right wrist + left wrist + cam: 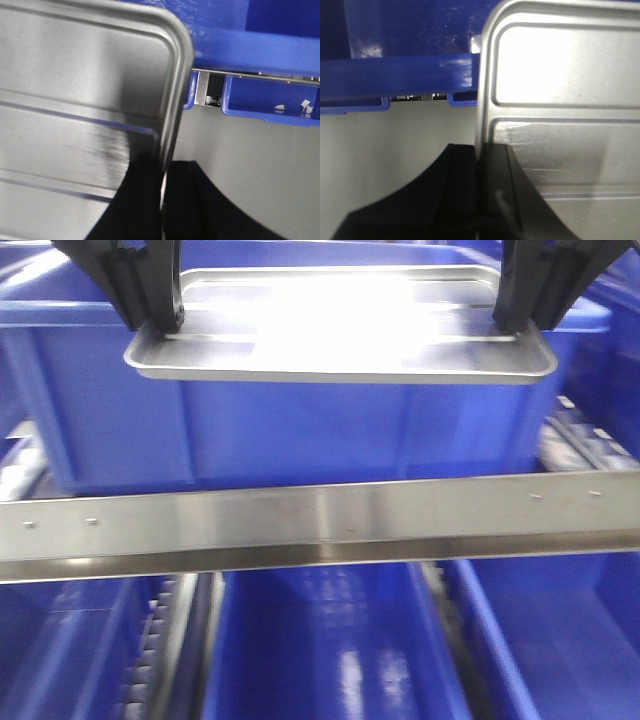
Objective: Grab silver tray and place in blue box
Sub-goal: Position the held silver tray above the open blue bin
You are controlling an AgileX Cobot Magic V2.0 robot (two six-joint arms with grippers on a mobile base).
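Observation:
The silver tray (340, 335) is held level in the air, above the near rim of the blue box (300, 430). My left gripper (150, 315) is shut on the tray's left rim. My right gripper (525, 315) is shut on its right rim. In the left wrist view the black fingers (465, 175) clamp the tray's edge (482, 100), with the box rim (395, 75) behind. In the right wrist view the fingers (145, 200) pinch the tray's rim (172, 100), and the tray floor shows raised lines.
A long steel rail (320, 525) crosses in front, below the box. More blue crates (330, 640) sit under the rail. Another blue crate (270, 100) shows beyond the right gripper, above a grey surface (250, 160).

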